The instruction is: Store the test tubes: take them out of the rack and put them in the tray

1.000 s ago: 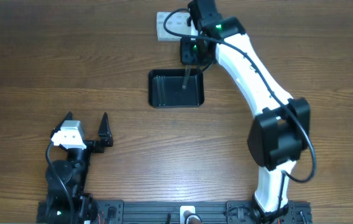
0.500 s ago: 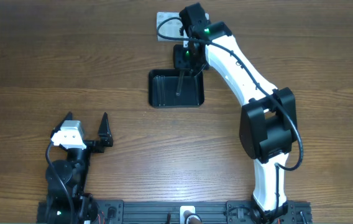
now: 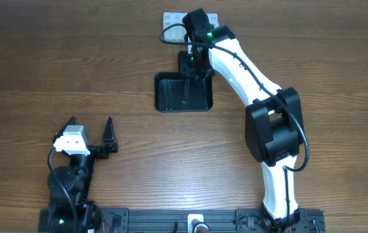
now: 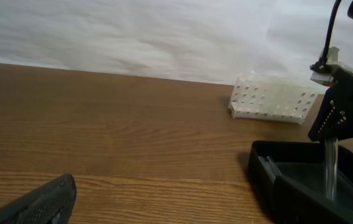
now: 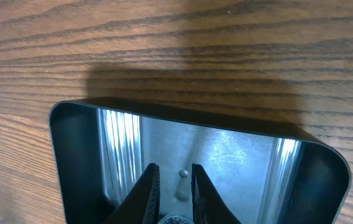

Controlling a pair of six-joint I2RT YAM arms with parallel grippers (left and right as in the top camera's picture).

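The black tray [image 3: 166,98] lies at the far middle of the table, with the white rack [image 3: 173,20] just behind it. My right gripper [image 3: 193,66] hangs over the tray, shut on a clear test tube [image 3: 185,90] that points down into it. In the right wrist view the tube's tip [image 5: 183,175] shows between the fingers [image 5: 149,186], above the tray floor [image 5: 226,149]. Other tubes [image 5: 120,140] lie along the tray's sides. In the left wrist view the rack [image 4: 273,99], the tray [image 4: 270,180] and the held tube [image 4: 330,168] are seen. My left gripper [image 3: 91,128] stands open near the front left.
Bare wooden table surrounds the tray and rack. The right arm [image 3: 249,71] stretches diagonally from the front right to the tray. The left arm's base [image 3: 67,188] stands at the front left, far from the tray.
The right gripper has lowered the test tube toward the tray, shifting only slightly sideways. The left arm has not moved.
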